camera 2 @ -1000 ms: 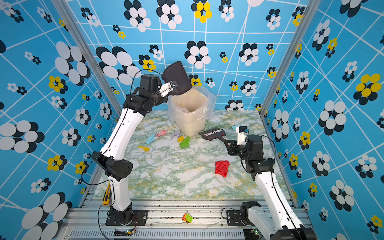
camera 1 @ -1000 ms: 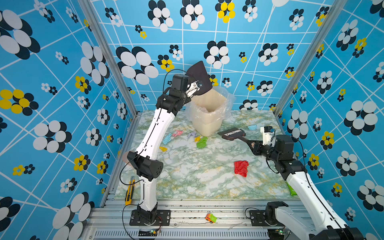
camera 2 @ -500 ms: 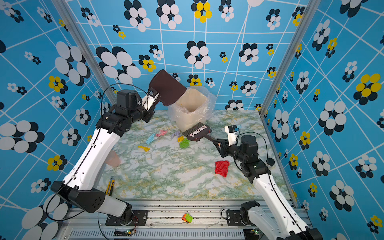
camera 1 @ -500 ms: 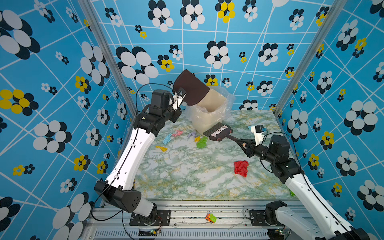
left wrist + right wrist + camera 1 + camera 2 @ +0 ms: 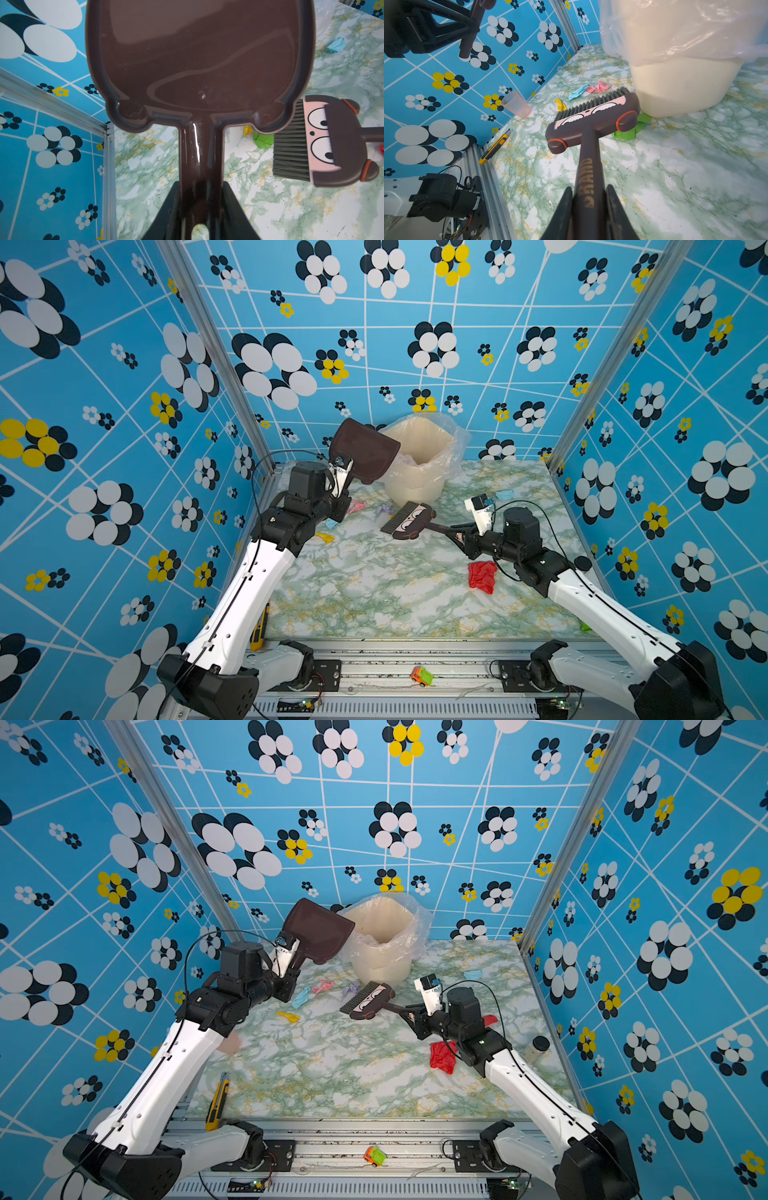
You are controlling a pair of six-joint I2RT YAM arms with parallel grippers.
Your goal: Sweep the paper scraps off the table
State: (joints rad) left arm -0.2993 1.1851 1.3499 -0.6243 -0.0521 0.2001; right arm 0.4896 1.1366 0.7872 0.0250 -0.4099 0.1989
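Left fingers (image 5: 166, 216) are clamping a brown plastic dustpan (image 5: 365, 452), raised left of the cream bag-lined bin (image 5: 415, 489). Crumpled coloured paper scraps (image 5: 323, 986) are lying on the marble-pattern table (image 5: 374, 593) before the bin. Right fingers (image 5: 562, 216) are clamping a brown cartoon-face brush (image 5: 405, 522) there.

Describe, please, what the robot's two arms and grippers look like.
The left arm and right arm have glossy white link shells between chunky black joint housings. A thin black cable loops at each wrist, beside a small white camera block. The left gripper and right gripper have black, tapering fingers.
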